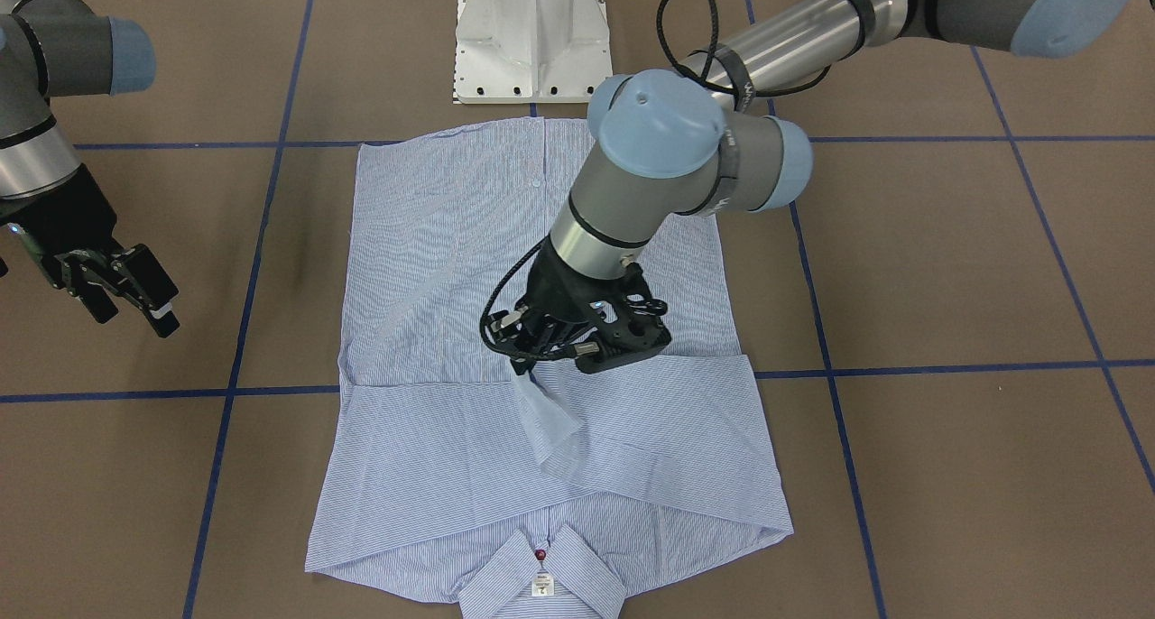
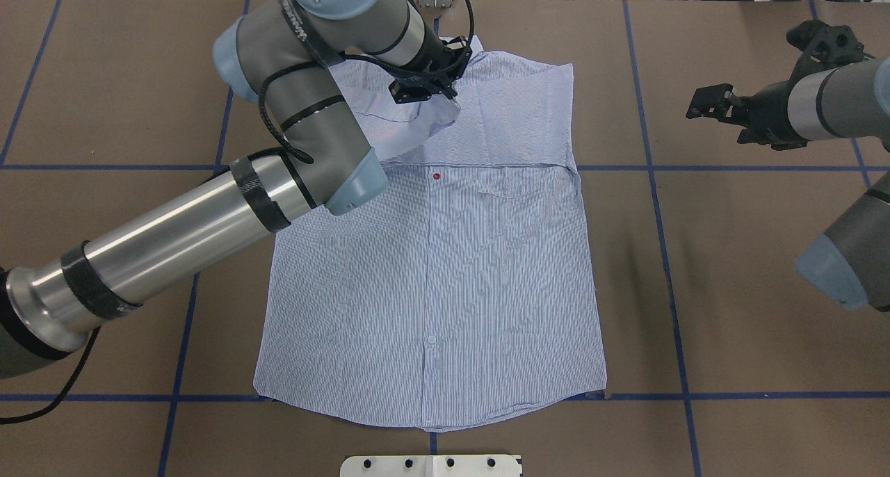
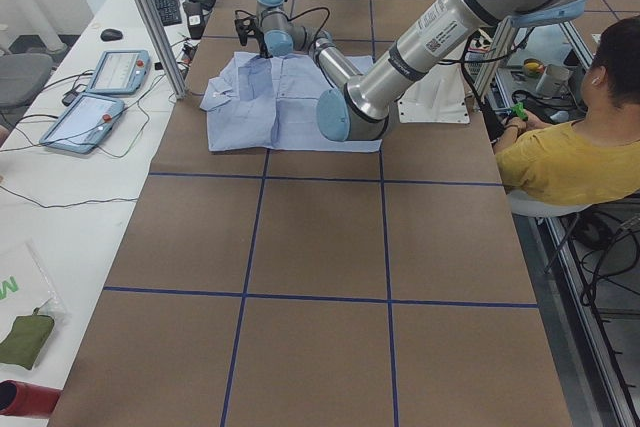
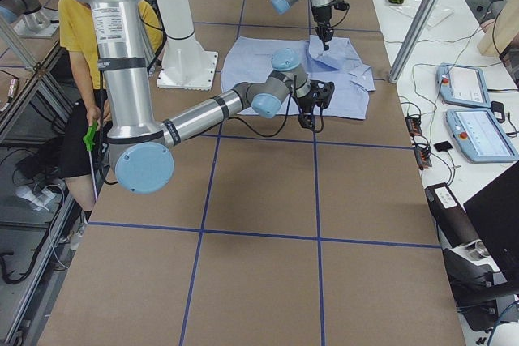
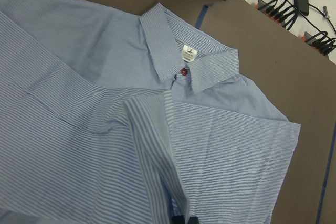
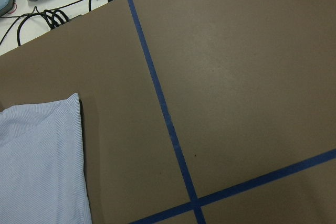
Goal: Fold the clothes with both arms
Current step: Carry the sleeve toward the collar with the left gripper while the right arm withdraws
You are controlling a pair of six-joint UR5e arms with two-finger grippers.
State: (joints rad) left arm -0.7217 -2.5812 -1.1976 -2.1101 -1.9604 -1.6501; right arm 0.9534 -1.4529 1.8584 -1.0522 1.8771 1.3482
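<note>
The light blue striped shirt (image 1: 451,267) lies flat on the brown table, front up, collar (image 1: 541,574) away from the robot's base. One sleeve is folded across the chest. My left gripper (image 1: 534,364) is shut on the end of the other sleeve (image 1: 552,425) and holds it lifted above the shirt's middle. In the overhead view the left gripper (image 2: 427,94) is over the upper part of the shirt (image 2: 445,275). The left wrist view shows the sleeve strip (image 5: 152,150), the collar and the white label (image 5: 188,53). My right gripper (image 1: 126,303) is open and empty, off to the shirt's side above bare table; it also shows in the overhead view (image 2: 704,106).
The white pedestal base (image 1: 532,41) stands at the shirt's hem side. Blue tape lines (image 1: 244,330) cross the table. A shirt edge (image 6: 37,161) shows in the right wrist view. A person in yellow (image 3: 560,157) sits beside the table. Tablets (image 3: 95,117) lie on a side table.
</note>
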